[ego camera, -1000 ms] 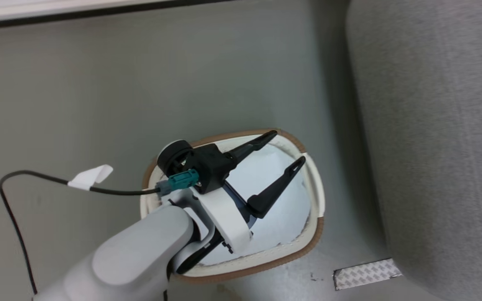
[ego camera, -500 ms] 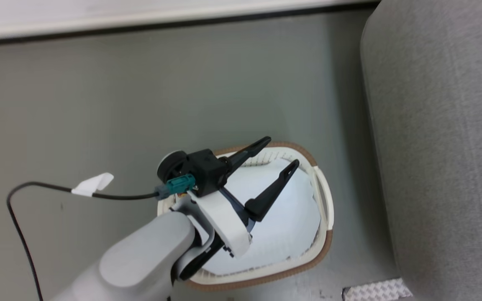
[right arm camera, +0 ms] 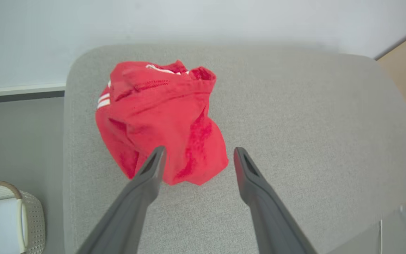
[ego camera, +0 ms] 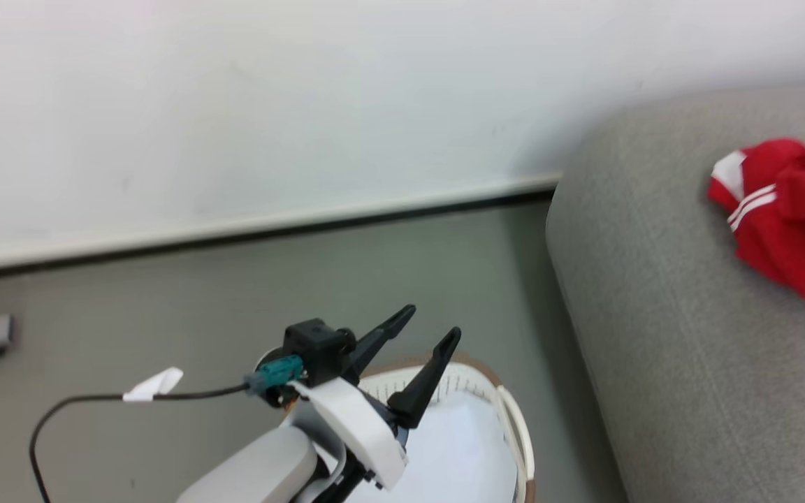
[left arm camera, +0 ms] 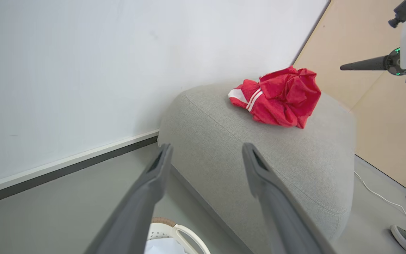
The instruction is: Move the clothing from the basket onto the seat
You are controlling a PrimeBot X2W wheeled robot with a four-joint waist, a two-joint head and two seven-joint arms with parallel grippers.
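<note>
**Head view.** The left claw (ego camera: 432, 320) stood released, its fingers spread and holding nothing, above the basket (ego camera: 514, 426) at 6 o'clock. The part of the basket's inside that could be seen was white. The clothing (ego camera: 787, 216) lay crumpled on the sofa (ego camera: 654, 314) at 3 o'clock, well apart from the basket. A black cable (ego camera: 95, 402) looped from the wrist toward 8 o'clock. It could catch on the basket's rim if that arm reached down inside.

**Left wrist view.** The open fingers of the left claw (left arm camera: 206, 148) framed the rounded corner of the sofa (left arm camera: 294, 165), with the clothing (left arm camera: 280, 97) on top at 1 o'clock. The basket (left arm camera: 174, 229) showed at 6 o'clock. The bundle was loose and unfolded, so it would likely slump or roll if the cushion were nudged.

**Right wrist view.** The right claw (right arm camera: 199, 151) was released, fingers apart with nothing gripped. The clothing (right arm camera: 160, 116) rested on the sofa (right arm camera: 294, 141) at 11 o'clock, near the edge facing the basket (right arm camera: 30, 218). One finger overlapped the hem, and whether it touched could not be told. If fabric were hooked on that finger, a retreat would probably drag the garment over the edge to the floor (right arm camera: 19, 141).
</note>
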